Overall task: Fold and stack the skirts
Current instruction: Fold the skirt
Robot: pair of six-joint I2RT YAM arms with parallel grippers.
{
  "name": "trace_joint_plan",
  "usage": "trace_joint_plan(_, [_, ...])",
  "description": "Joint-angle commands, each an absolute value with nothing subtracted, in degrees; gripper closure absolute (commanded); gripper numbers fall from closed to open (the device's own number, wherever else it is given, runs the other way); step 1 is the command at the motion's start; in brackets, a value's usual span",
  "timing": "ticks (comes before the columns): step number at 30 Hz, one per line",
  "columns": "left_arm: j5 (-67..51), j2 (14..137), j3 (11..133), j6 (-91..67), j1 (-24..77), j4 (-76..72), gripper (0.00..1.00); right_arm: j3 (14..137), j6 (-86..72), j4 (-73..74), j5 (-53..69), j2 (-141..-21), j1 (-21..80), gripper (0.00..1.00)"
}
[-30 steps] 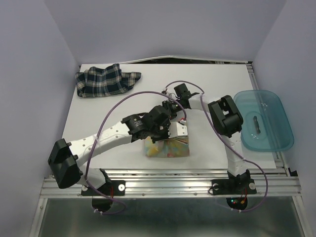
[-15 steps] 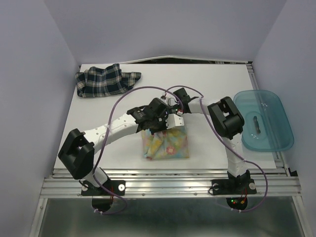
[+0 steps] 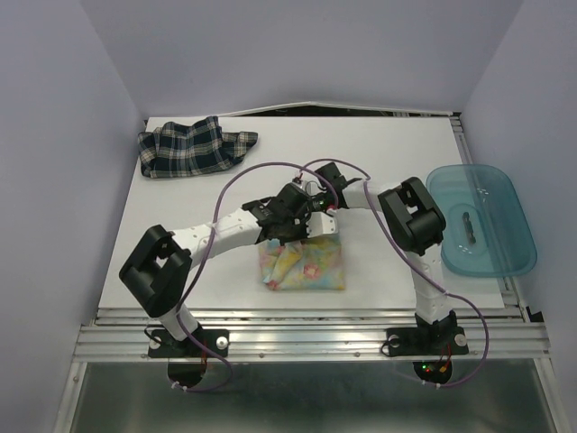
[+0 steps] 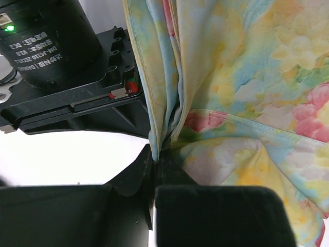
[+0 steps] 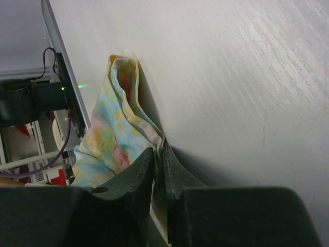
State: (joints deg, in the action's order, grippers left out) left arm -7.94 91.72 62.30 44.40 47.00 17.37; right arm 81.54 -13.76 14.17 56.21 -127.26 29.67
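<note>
Pastel skirt [image 3: 304, 269]: pinching its edge in left gripper [image 4: 156, 157] and right gripper [image 5: 158, 154], both nearly closed on cloth; risking thin layers slipping from either pinch, spoiling fold beneath.

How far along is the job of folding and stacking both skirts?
Done: nothing finished, though the floral skirt lies roughly doubled. In hand: the left gripper and right gripper both pinch its far edge. Left: the plaid skirt lies crumpled at the far-left corner, and nothing is stacked.
</note>
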Motion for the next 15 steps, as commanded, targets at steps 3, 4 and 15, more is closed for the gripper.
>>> trace_joint_plan(3, [-4.4,92.5,60.3,45.6,46.1,11.0,0.79,82.3,-13.2,15.0,56.3,-126.3,30.6,0.79])
trace_joint_plan(4, [-4.0,92.4,60.0,45.4,46.1,10.7,0.76,82.4,-13.2,15.1,56.1,-126.4,30.6,0.77])
trace_joint_plan(15, [-1.9,81.7,66.4,42.2,45.5,15.2,0.33,86.2,-13.1,16.6,48.4,-125.6,29.4,0.57])
